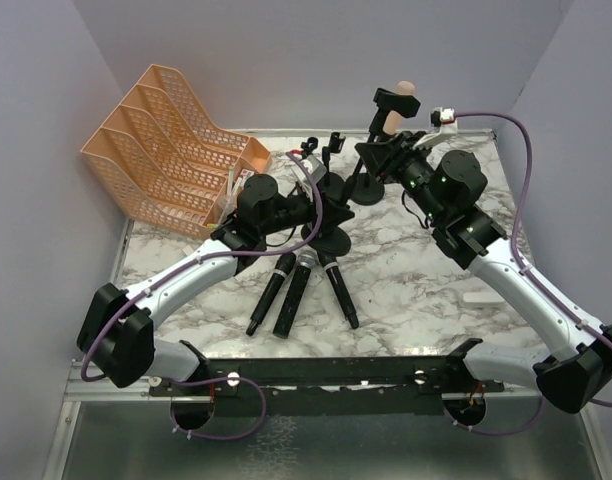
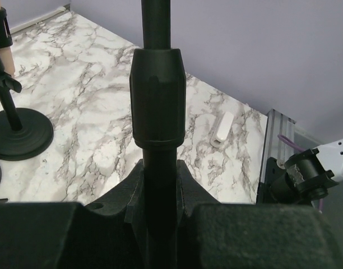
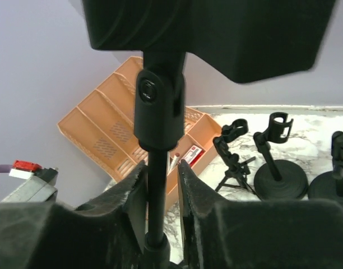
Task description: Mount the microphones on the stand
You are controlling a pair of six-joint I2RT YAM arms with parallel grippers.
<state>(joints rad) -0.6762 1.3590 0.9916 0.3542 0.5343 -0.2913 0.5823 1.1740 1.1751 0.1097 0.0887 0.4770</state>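
Mounting in progress: one done, three waiting.
Left tool [image 2: 159, 188] is clamped shut on a black stand pole [image 2: 158, 101], probably to keep it steady; three dark microphones [image 1: 294, 295] lie on the tabletop [image 1: 416, 290]; right tool [image 3: 162, 174] stands slightly open around the rod [image 3: 157, 207] under the front stand's empty clip. No writing is readable.

Prob. lab booth, plain walls [image 1: 286, 50], marble-look tabletop [image 1: 416, 290]
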